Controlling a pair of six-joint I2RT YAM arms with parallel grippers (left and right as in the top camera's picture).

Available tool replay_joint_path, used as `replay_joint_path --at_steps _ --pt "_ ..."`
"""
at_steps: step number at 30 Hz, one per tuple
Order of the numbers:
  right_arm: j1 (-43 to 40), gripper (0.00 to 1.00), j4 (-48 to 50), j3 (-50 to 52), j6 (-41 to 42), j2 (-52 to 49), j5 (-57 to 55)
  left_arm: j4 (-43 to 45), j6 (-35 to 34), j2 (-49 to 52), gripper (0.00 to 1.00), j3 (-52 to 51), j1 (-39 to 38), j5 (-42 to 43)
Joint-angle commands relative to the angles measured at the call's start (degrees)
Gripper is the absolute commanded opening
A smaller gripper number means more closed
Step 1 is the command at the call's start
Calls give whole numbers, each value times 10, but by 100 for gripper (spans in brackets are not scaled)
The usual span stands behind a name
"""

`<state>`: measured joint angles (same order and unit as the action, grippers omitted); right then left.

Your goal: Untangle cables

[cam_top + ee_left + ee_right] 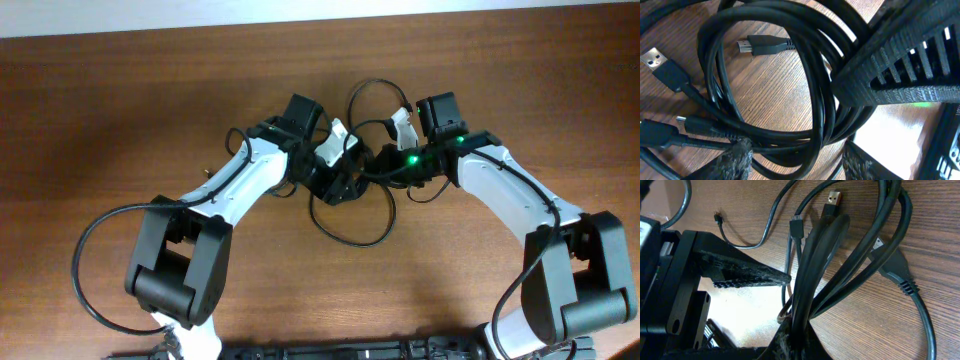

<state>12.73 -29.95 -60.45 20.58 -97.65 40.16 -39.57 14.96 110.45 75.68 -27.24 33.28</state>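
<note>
On the brown wooden bench (100,95), the left arm (235,185) comes in from the lower left toward the middle. The left claw (797,164) is open, its fingers (737,159) spread wide, and several strands of the cables (815,105) lie across the gap without being pinched. The cables sit at the centre of the bench, right where the two arms meet, as a coil of black cord. In the overhead view, loose loops spill out toward the near edge and one arcs away on the far side. Inside and beside the coil, the left wrist view shows a flat USB plug (655,59), a wider black plug (762,46) and a small narrow plug (682,120), all resting on the wood. Just right of the coil, the right claw (797,342) is clamped on a bunch of the strands, which fan upward from it toward another USB plug (834,199). The right arm (520,200) leads back to the lower right
</note>
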Motion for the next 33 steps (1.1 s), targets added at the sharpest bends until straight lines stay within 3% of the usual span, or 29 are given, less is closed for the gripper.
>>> replay_joint_path --at_steps 1,18,21,27,30,33 --pt "0 4 0 -5 -5 6 12 10 -6 -14 58 -9 -1 9" --pt "0 4 0 -5 -5 6 12 31 -8 3 55 -9 -1 -18" --pt "0 4 -2 -5 -6 6 12 32 -28 36 50 -9 -1 -78" --pt "0 4 -3 -5 -6 6 12 58 -40 42 24 -8 0 -83" --pt "0 4 -3 -5 -6 6 12 60 -58 42 0 -6 15 -80" --pt "0 4 -18 -5 -6 6 -22 57 -68 42 0 -5 39 -70"
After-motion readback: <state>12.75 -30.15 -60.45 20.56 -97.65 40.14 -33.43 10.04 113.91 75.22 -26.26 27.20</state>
